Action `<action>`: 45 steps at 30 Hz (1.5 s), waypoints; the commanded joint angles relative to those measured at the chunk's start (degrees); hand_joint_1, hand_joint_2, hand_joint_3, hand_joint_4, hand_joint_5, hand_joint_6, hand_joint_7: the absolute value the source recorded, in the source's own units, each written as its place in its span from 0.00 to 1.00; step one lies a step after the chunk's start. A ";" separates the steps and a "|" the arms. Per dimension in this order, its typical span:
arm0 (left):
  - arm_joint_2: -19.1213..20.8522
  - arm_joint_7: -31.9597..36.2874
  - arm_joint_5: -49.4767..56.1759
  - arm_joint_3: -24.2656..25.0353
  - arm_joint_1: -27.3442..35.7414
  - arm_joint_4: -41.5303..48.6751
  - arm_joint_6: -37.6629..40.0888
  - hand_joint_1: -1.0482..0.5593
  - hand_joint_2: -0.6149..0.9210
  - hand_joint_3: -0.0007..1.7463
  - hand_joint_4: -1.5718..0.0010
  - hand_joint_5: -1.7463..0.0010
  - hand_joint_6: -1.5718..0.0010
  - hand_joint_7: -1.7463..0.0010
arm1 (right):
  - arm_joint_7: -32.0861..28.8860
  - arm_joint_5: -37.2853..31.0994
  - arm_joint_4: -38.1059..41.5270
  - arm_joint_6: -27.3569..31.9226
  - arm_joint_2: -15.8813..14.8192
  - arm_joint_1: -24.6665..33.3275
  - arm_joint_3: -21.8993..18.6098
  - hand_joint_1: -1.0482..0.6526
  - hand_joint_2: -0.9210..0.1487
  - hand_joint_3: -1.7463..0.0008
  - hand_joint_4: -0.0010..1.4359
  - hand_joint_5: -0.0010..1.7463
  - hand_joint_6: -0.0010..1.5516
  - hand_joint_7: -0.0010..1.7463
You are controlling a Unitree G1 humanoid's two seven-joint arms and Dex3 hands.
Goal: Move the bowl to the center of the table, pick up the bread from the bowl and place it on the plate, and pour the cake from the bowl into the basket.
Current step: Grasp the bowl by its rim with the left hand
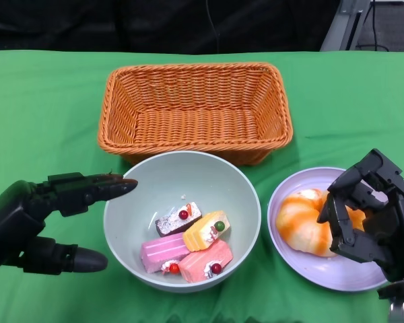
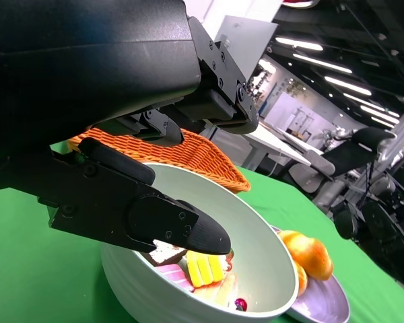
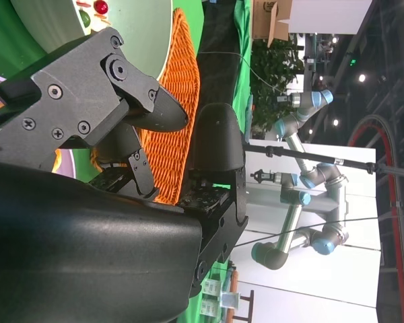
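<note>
Bread (image 1: 304, 221) lies on the plate (image 1: 343, 276); right hand (image 1: 367, 215) hovers over it, fingers nearly closed, holding nothing; left hand (image 1: 44, 222), fingers wide, flanks the bowl (image 1: 155, 175) to pour cakes (image 1: 188, 245).

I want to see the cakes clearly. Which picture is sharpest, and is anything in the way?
Head view: evenly lit and sharp, cakes plain in the bowl. Left wrist view: the left hand fills the foreground, its fingers covering part of the cakes. Right wrist view: turned sideways, mostly right hand.
</note>
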 commanded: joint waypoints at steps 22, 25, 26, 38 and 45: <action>3.07 13.17 23.34 6.22 -1.32 -2.61 -5.84 0.30 1.00 0.05 0.56 0.97 0.57 0.97 | -0.27 0.46 -0.56 0.75 0.56 0.16 -0.94 0.57 0.36 0.34 0.47 1.00 0.33 0.91; 3.17 16.91 28.66 6.64 -1.28 -3.75 -5.27 0.31 1.00 0.04 0.54 0.97 0.55 0.97 | -0.29 0.23 -0.05 0.03 0.74 -0.04 -1.05 0.58 0.35 0.34 0.48 1.00 0.33 0.92; 3.34 18.10 30.15 6.47 -1.26 -4.08 -4.86 0.31 1.00 0.04 0.54 0.97 0.54 0.97 | -0.40 0.23 -0.15 0.23 0.87 0.02 -1.06 0.58 0.35 0.34 0.48 1.00 0.33 0.92; 5.42 34.90 45.90 0.84 -1.51 -8.36 1.66 0.31 1.00 0.04 0.51 0.98 0.52 0.99 | -0.87 -0.18 -0.47 0.39 1.76 0.56 -0.89 0.57 0.35 0.34 0.49 1.00 0.34 0.91; 7.17 41.15 51.01 -7.52 -3.30 -9.07 7.84 0.32 1.00 0.05 0.51 0.99 0.54 1.00 | -1.52 -0.95 -0.65 0.31 1.97 0.98 -0.72 0.56 0.36 0.34 0.49 1.00 0.34 0.91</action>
